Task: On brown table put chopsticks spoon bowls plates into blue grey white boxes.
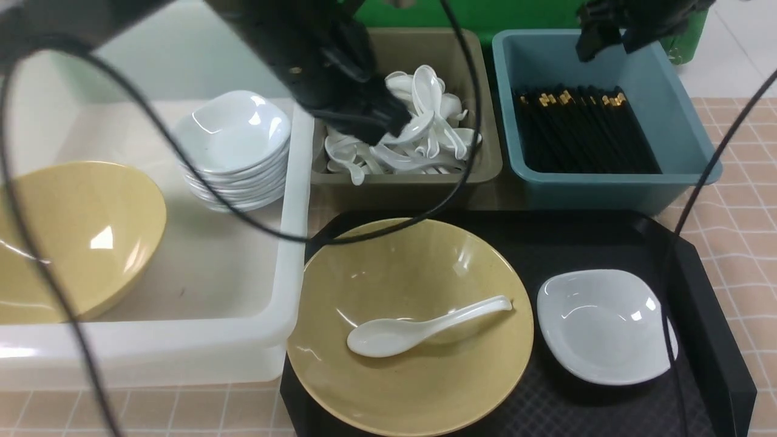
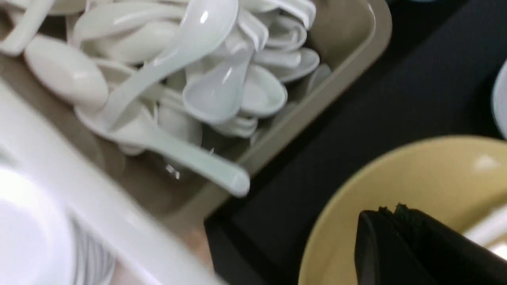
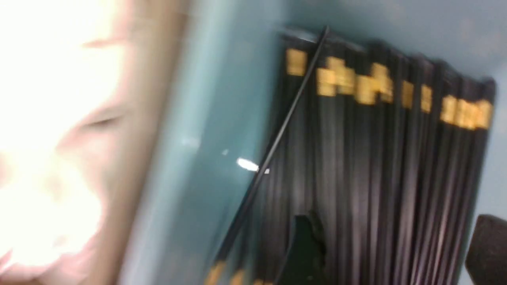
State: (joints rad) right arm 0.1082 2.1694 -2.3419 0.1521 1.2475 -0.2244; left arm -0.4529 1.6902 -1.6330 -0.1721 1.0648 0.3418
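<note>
A white spoon (image 1: pixel 425 328) lies in a yellow bowl (image 1: pixel 425 394) on the black tray, beside a white plate (image 1: pixel 607 328). My left gripper (image 1: pixel 391 124) hangs shut and empty over the grey box (image 1: pixel 400 191) of spoons (image 2: pixel 214 87); its tips (image 2: pixel 392 209) show above the bowl's rim (image 2: pixel 356 186). My right gripper (image 3: pixel 396 245) is open above the chopsticks (image 3: pixel 376 158) in the blue box (image 1: pixel 607 193), holding nothing. One chopstick (image 3: pixel 277 138) lies slanted across the others. The white box (image 1: pixel 291 243) holds another bowl (image 1: pixel 73 237) and stacked plates (image 1: pixel 237 152).
The black tray (image 1: pixel 607 243) sits in front of the grey and blue boxes on the brown table (image 1: pixel 740 200). Black cables (image 1: pixel 200 182) loop from the left arm over the white box and the bowl. A green backdrop stands behind the boxes.
</note>
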